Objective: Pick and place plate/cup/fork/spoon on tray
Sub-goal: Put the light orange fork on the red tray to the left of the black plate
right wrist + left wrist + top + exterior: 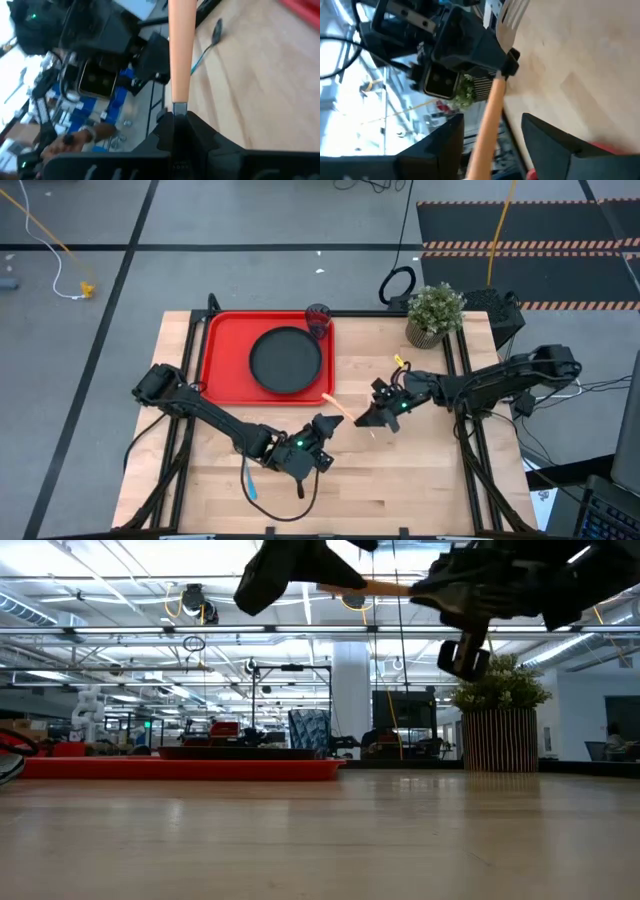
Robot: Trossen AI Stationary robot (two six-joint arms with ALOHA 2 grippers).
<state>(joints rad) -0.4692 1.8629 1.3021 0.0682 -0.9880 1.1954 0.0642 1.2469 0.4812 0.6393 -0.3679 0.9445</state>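
The fork (pixel 338 406), with an orange-tan handle and silver tines (pixel 512 14), is held above the table between my two grippers. My right gripper (pixel 367 418) is shut on it. My left gripper (pixel 325 424) is open; its fingers (pixel 445 145) stand on either side of the handle's free end without visibly touching it. The black plate (pixel 290 360) lies on the red tray (pixel 218 380). The dark cup (pixel 318 318) stands in the tray's far right corner. The blue-handled spoon (pixel 250 482) lies on the table near the front edge, beside my left arm. My right gripper pinches the fork between its two fingers at the neck (pixel 506 70), where the orange handle meets the metal. The fingers come about level from the table's right side, across the fork. The handle (pixel 179 60) sticks out from the fingertips toward my left gripper, and the fork is lifted clear of the table.
A potted green plant (pixel 433 312) stands at the table's far right. Bare wood lies between the tray and the near edge (pixel 400 480). The tray's near right part (pixel 318 392) is bare red.
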